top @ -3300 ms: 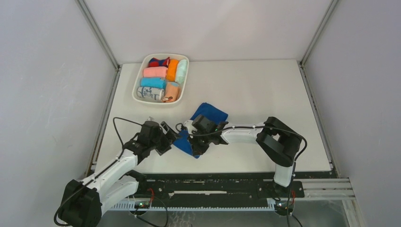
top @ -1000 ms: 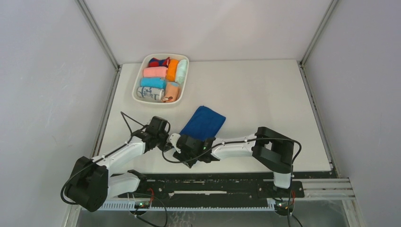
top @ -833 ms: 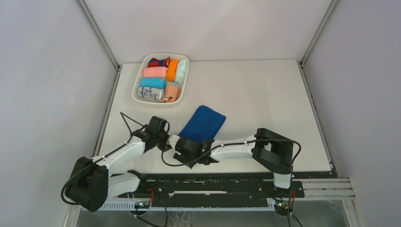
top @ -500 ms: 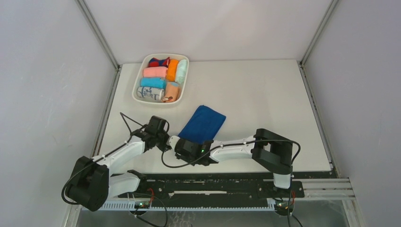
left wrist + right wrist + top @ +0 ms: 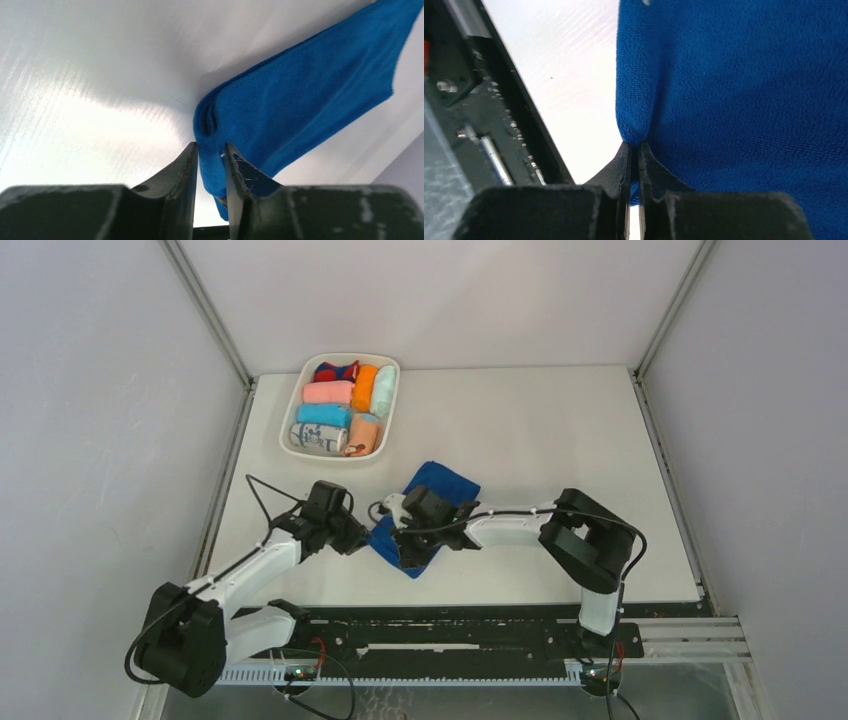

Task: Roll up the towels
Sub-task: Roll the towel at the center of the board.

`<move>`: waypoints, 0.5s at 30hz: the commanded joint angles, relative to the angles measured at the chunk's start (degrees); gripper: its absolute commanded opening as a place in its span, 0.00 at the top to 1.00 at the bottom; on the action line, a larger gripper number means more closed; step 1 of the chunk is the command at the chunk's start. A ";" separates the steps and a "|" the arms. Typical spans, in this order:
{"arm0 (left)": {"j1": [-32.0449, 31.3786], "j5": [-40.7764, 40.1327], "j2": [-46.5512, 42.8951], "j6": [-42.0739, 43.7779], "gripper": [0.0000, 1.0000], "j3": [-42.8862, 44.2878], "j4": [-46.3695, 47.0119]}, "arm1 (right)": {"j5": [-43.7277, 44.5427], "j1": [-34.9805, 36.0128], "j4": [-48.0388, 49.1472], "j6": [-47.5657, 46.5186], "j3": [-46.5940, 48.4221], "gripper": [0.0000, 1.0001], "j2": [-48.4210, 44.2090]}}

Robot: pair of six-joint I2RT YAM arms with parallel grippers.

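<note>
The royal-blue towel [image 5: 441, 483] lies slantwise on the white table, its near end doubled back over itself. My left gripper [image 5: 361, 538] is at the fold's left side. In the left wrist view its jaws stand a little apart, and the towel's thick folded edge [image 5: 300, 95] fills the gap at the left gripper's [image 5: 210, 146] tips. My right gripper [image 5: 406, 538] is over the fold's near edge. In the right wrist view the right gripper [image 5: 634, 144] pinches a pleat of the blue towel [image 5: 749, 100]. A small peach-orange towel [image 5: 365, 434] lies rolled in the tray.
A white tray [image 5: 291, 412] at the back left holds several rolled cloths in pink, light blue, orange, mint and white print. The black rail [image 5: 470, 640] runs along the table's near edge, close behind both grippers. Bare table spreads to the right.
The towel lay flat half a second ago. Both grippers have moved away from the rail, folding its near end back. The right gripper has closed on the cloth; the left jaws have parted slightly.
</note>
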 commanded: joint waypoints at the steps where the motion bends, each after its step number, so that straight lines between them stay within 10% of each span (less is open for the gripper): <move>1: 1.69 -1.56 -4.85 1.89 0.65 1.32 0.58 | -19.61 -5.65 9.66 8.80 -3.37 1.00 -1.82; 15: 2.33 3.40 -19.60 2.84 0.22 -10.16 6.14 | -40.56 -19.00 44.01 39.29 -13.95 1.00 10.32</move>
